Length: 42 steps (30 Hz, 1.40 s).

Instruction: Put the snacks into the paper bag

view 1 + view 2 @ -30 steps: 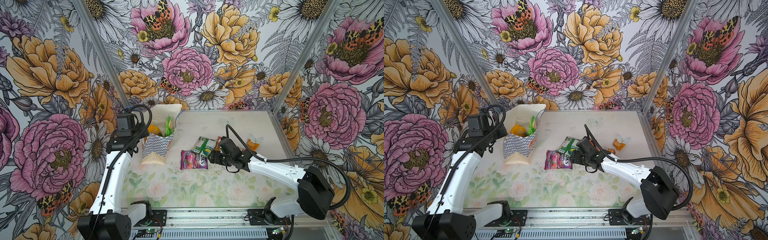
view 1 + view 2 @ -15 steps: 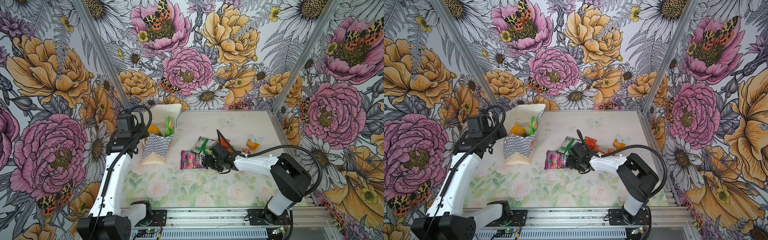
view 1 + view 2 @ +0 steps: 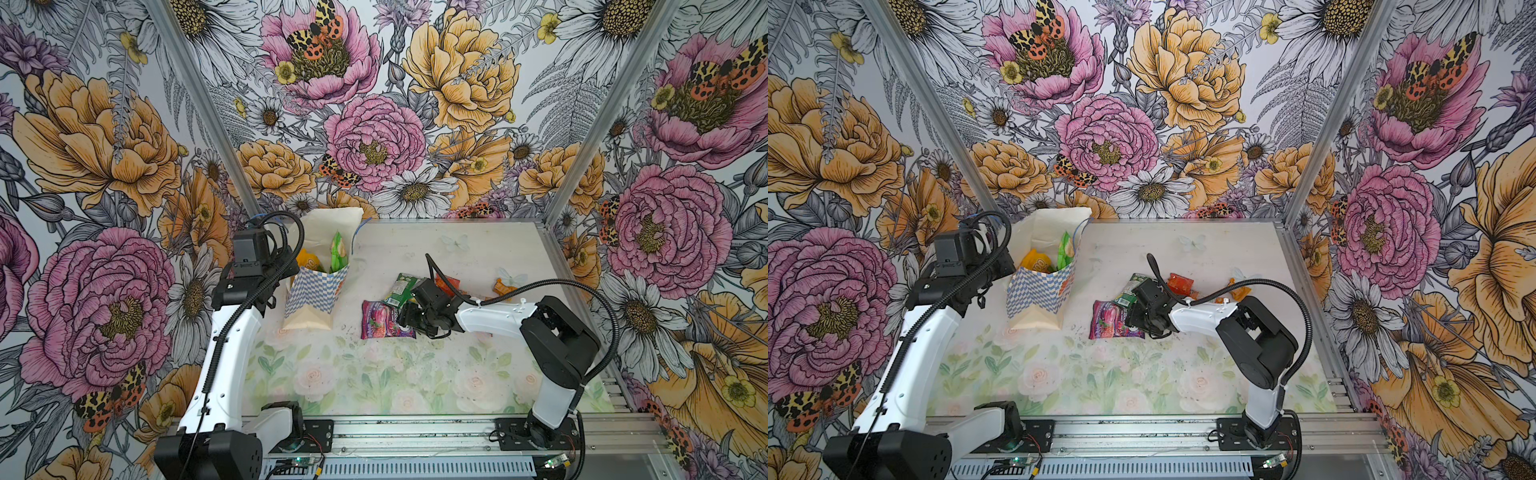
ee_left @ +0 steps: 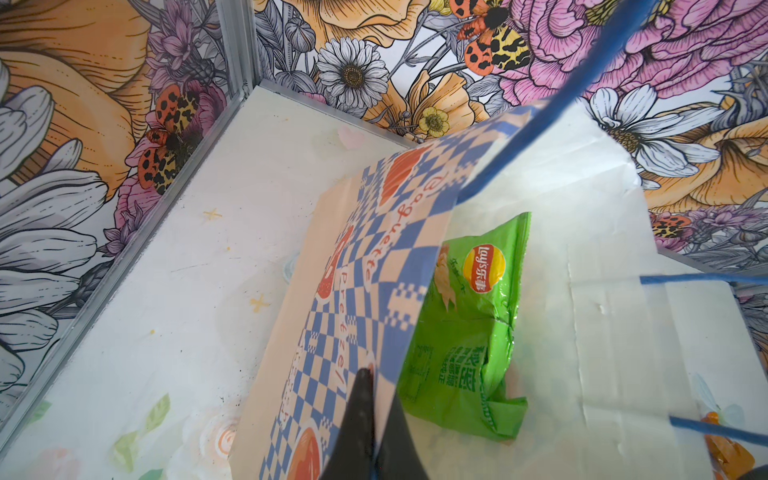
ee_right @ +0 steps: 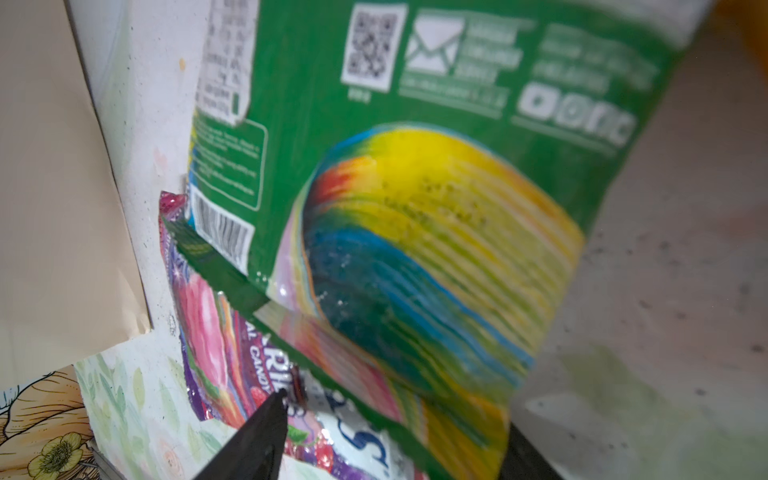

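Pinching wall of upright paper bag [image 3: 316, 291] tight in left gripper [image 4: 370, 376], at far left of table [image 3: 478, 249], green chips [image 4: 465, 332] inside. Stretching right arm low mid-table, right gripper [image 5: 405, 415] spread wide astride green packet [image 3: 400, 286] overlapping purple packet [image 3: 380, 322].

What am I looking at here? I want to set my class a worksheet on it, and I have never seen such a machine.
The machine is a left arm and a right arm, mounted at the near edge of a table. Two pictures look down from overhead; two come from cameras on the arms' wrists. The left tool is shut on the paper bag's checkered wall. A green chip packet and a yellow-orange packet sit inside. The right tool, jaws apart, straddles a green pack that overlaps a purple candy pack. A red sachet and an orange sachet lie beyond.
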Tool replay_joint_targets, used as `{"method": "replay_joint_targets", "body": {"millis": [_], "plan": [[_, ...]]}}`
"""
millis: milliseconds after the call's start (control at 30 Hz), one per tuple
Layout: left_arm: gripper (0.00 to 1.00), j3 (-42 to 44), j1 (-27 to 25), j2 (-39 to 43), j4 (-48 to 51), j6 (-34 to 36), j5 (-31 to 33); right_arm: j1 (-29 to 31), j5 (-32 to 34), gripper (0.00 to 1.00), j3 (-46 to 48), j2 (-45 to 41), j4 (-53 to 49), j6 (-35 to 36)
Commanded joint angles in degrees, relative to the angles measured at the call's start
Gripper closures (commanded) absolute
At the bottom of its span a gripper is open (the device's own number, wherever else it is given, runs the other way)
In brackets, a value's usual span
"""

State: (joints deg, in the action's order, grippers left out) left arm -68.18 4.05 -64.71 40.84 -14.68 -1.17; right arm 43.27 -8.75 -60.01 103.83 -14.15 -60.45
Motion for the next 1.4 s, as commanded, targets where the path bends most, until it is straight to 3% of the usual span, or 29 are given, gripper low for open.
{"method": "replay_joint_targets", "body": {"millis": [0, 267, 433, 733, 1367], "plan": [[1.0, 0.46, 0.6, 0.77, -1.64, -0.89, -2.5, -0.36, -0.73, 0.35, -2.23, 1.82, 1.96, 0.58], [1.0, 0.48, 0.65, 1.14, -1.81, -1.04, -3.24, -0.23, -3.64, 0.55, -3.51, 5.04, 2.42, 0.59], [1.0, 0.48, 0.67, 1.18, -1.82, -1.06, -3.4, -0.21, -5.63, 0.76, -3.26, 4.02, 4.34, 2.18], [1.0, 0.64, 0.61, 0.77, -1.84, -1.12, -3.02, -0.21, -6.19, 0.98, -2.98, 1.52, 5.06, 3.06], [1.0, 0.9, 0.6, 0.77, -2.17, -1.25, -2.29, 0.19, -6.35, 1.0, 1.52, -4.04, 9.42, 0.44]]}}
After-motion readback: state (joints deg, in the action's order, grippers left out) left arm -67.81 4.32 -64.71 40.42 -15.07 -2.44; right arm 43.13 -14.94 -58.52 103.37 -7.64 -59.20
